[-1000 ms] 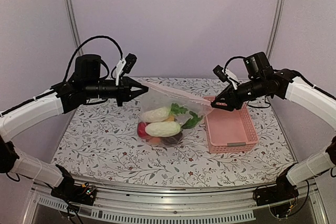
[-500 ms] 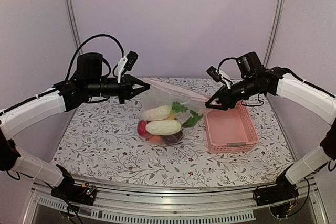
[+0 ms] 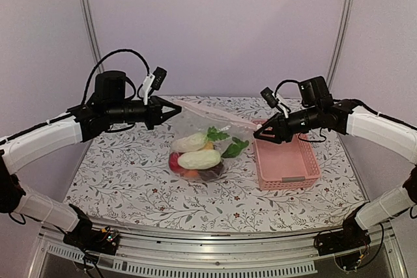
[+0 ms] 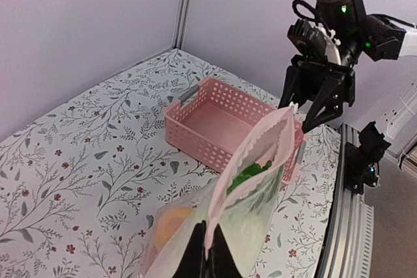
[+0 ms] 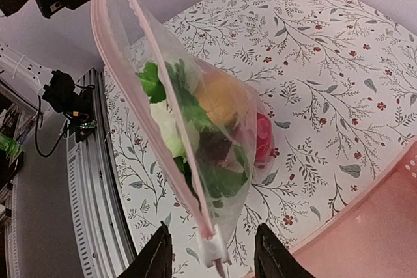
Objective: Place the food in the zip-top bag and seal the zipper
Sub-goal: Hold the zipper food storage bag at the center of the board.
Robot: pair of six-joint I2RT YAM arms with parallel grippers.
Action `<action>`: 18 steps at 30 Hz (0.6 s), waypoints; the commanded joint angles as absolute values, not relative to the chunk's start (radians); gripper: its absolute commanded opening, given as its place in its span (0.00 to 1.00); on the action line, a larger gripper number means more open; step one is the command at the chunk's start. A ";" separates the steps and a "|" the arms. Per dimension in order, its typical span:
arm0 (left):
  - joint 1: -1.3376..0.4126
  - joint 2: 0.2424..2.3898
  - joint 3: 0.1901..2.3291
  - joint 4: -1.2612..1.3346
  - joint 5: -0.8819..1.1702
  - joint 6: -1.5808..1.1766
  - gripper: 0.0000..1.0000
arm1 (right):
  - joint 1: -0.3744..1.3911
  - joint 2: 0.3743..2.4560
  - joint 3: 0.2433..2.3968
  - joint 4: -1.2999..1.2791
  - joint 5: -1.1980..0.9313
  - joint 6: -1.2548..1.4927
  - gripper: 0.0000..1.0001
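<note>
The clear zip-top bag (image 3: 203, 129) hangs between my grippers, its bottom resting on the table. It holds the food: white oblong pieces (image 3: 199, 159), green pieces (image 3: 231, 149), a red one (image 3: 174, 159) and a dark purple one. My left gripper (image 3: 174, 110) is shut on the left end of the pink zipper (image 4: 251, 144). My right gripper (image 3: 258, 136) is open, its fingers on either side of the white slider (image 5: 214, 250) at the zipper's right end (image 5: 140, 109). In the left wrist view the two strips stand apart mid-length, and green food (image 4: 251, 174) shows through the gap.
A pink lattice basket (image 3: 287, 161) stands on the flowered table just right of the bag, under my right gripper. It also shows in the left wrist view (image 4: 215, 122). Metal frame posts rise at the back corners.
My right gripper has moved down and a little left toward the basket, and its fingers now stand open around the bag's end. The bag has shifted slightly left. The left arm has barely moved.
</note>
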State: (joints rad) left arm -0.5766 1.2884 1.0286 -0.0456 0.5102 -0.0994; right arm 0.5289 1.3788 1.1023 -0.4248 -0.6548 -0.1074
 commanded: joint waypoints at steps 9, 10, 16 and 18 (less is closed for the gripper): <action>-0.530 1.229 0.951 -0.021 0.472 -0.167 0.00 | 0.529 1.366 1.034 -0.156 -0.744 0.047 0.28; -0.529 1.227 0.946 -0.017 0.471 -0.173 0.00 | 0.529 1.368 1.032 -0.154 -0.744 0.046 0.33; -0.524 1.223 0.931 0.025 0.430 -0.218 0.00 | 0.531 1.389 1.003 -0.120 -0.774 0.063 0.48; -0.523 1.222 0.926 0.040 0.416 -0.242 0.00 | 0.532 1.390 0.993 -0.106 -0.780 0.073 0.48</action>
State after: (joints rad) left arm -0.5396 1.2385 0.9466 -0.0250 0.4583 -0.1909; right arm 0.5293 1.3773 1.0183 -0.1486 -0.7483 0.0505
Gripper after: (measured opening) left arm 0.004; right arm 0.479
